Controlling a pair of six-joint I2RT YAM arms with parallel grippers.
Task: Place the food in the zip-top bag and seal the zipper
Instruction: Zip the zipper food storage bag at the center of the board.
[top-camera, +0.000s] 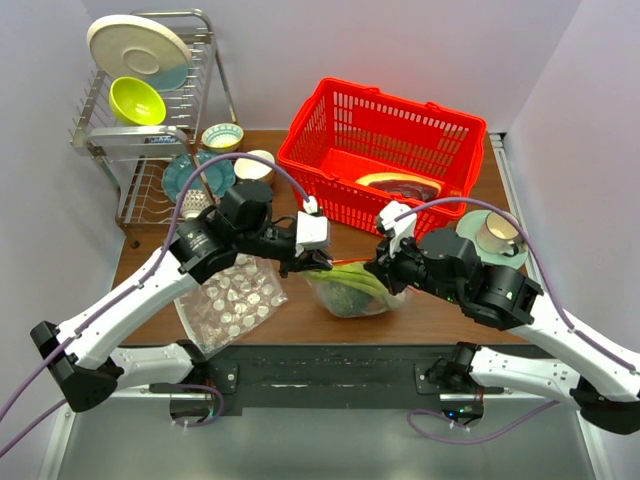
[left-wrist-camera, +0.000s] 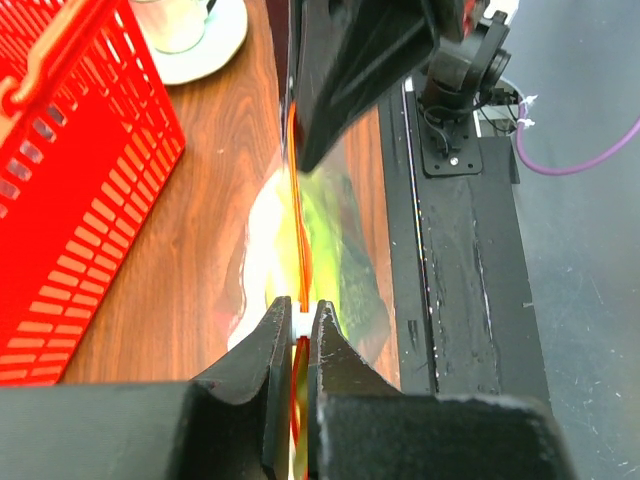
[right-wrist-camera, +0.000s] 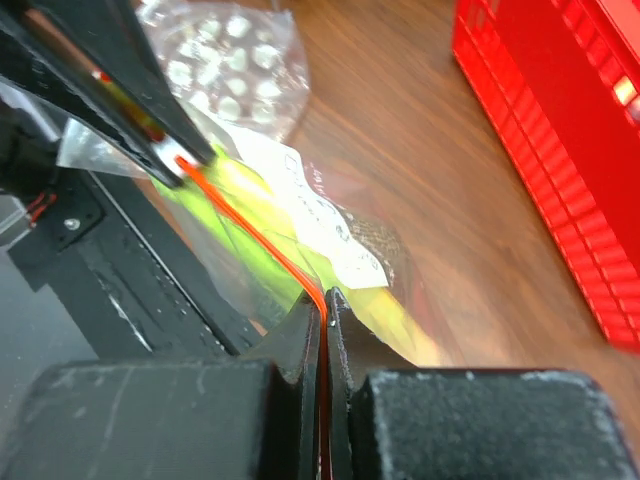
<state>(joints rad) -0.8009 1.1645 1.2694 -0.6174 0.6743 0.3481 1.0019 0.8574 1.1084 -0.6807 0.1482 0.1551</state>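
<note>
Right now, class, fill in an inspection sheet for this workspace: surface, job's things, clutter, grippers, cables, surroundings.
Surface: wooden table, no spills seen.
Job's things: zip-top bag near the front edge with green stalks inside; zipper stretched between the grippers; red-brown slab lying in the red basket.
Clutter: dotted bag; dish rack holding a plate and a bowl; cup on a saucer.
Grippers: left gripper and right gripper both shut on the zipper, at opposite ends.
Cables: purple cables arch over both arms.
Surroundings: pale walls.
</note>
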